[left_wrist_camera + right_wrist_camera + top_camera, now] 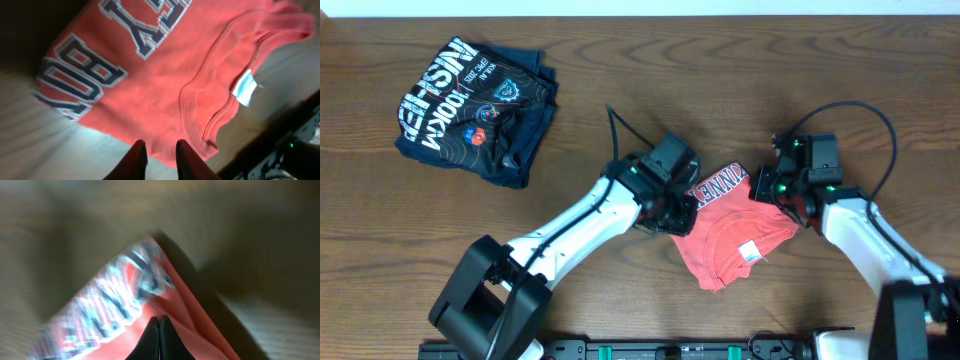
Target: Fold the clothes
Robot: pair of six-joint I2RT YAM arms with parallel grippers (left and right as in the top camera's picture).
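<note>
Overhead, at 10 o'clock on the brown wooden table (620,60): 1 dark navy folded shirt (470,110), white lettering up, well apart from both arms.

Left arm (580,225) runs from 7 o'clock toward the centre. Left gripper (676,210) sits at the 9 o'clock edge of the orange-red T-shirt (725,235). In the wrist view its 2 fingers (137,161) stand a narrow gap apart over the shirt's near hem. Cloth shows in the gap; cannot tell whether it is pinched.

T-shirt lies bunched just right of centre, between the 2 grippers. White-outlined dark blue block lettering (720,183) sits along its 12 o'clock side. Collar opening faces up, with the small white neck label (750,252) toward 5 o'clock. Left wrist view shows the ribbed collar curving around the label and the dark blue letters outlined in white.

Right gripper (782,192) meets the shirt at its 2 o'clock corner. Wrist view: jaws pressed fully together, tips down on the orange cloth beside the blurred lettering. Cannot tell if a fold is caught. Right arm (865,235) leads off toward 4 o'clock.
</note>
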